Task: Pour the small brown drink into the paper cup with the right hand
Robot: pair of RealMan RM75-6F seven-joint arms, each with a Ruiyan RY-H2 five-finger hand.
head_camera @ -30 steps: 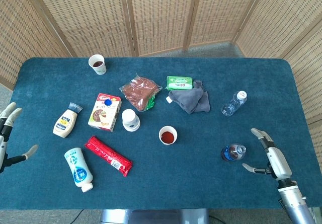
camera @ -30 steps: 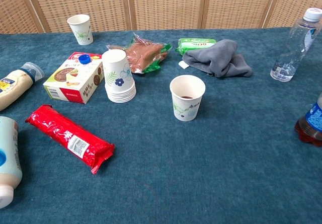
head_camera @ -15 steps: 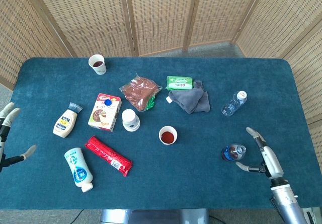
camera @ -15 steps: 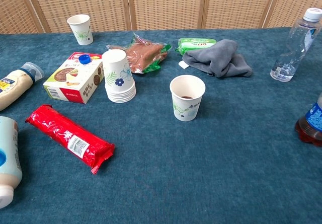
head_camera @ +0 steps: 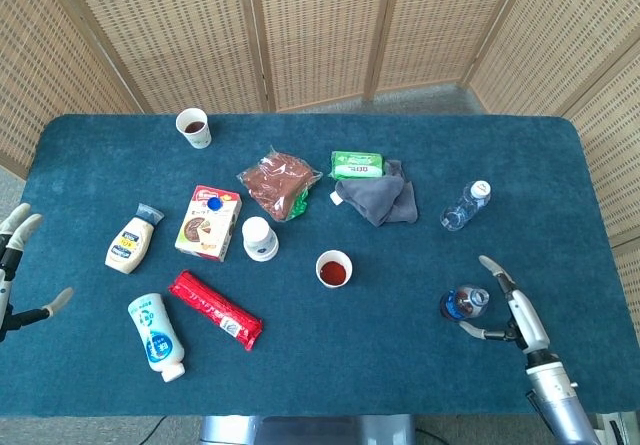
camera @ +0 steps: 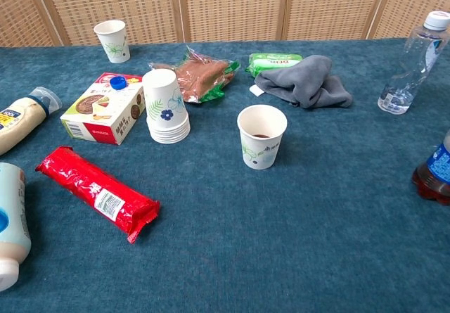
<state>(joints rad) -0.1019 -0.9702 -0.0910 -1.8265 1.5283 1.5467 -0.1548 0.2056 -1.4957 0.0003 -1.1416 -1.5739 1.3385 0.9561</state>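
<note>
- Wicker screens behind, blue cloth table (head_camera: pixel 400 365); landmark = paper cup (head_camera: pixel 334 268) near centre.
- Small brown drink (head_camera: pixel 464 303) stands upright well right of the cup, slightly nearer the robot; dark liquid visible low in it from the chest view.
- Right hand (head_camera: pixel 505 310) just right of the bottle, fingers spread either side, holding nothing; looks staged for a side grasp.
- Left hand (head_camera: pixel 22 265) far left of the cup, fingers apart and empty, parked out of the way.
- Cup upright, some brown liquid already in it.
- Second cup (head_camera: pixel 194 127) far back-left of it also holds dark liquid.
</note>
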